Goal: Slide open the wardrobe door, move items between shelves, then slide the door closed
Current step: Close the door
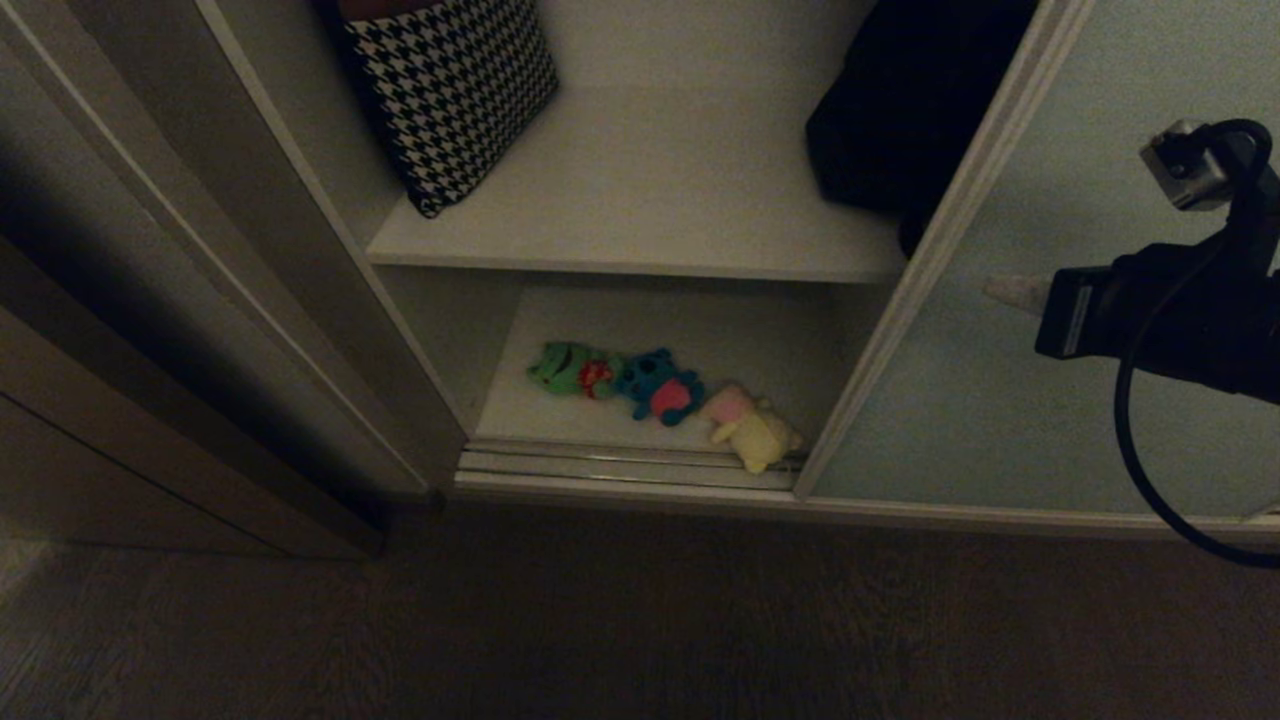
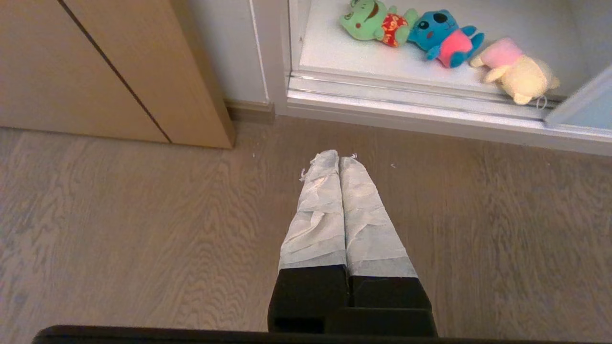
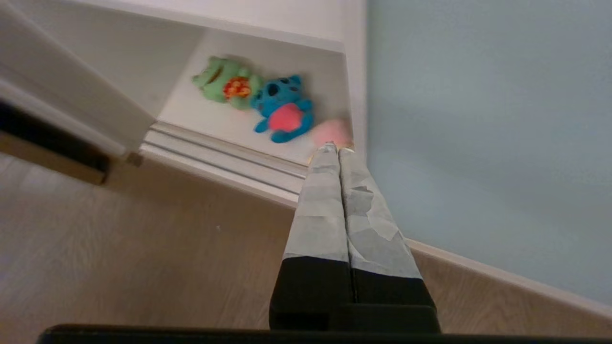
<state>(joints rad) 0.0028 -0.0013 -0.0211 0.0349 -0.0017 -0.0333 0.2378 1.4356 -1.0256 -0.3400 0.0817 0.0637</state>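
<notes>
We are pushing the wardrobe door shut. The sliding wardrobe door (image 1: 1050, 330) is pushed aside, so the bottom shelf (image 1: 740, 330) is showing. The green toy (image 1: 565, 367), the blue toy (image 1: 660, 385) and the yellow toy (image 1: 752, 430) are lying there in a row. We should keep the fingers together and go on sliding the door closed. Our right gripper (image 3: 333, 149) is hanging in front of the door, fingers together. Our left gripper (image 2: 333, 156) is waiting over the floor (image 2: 143, 229), fingers together too.
</notes>
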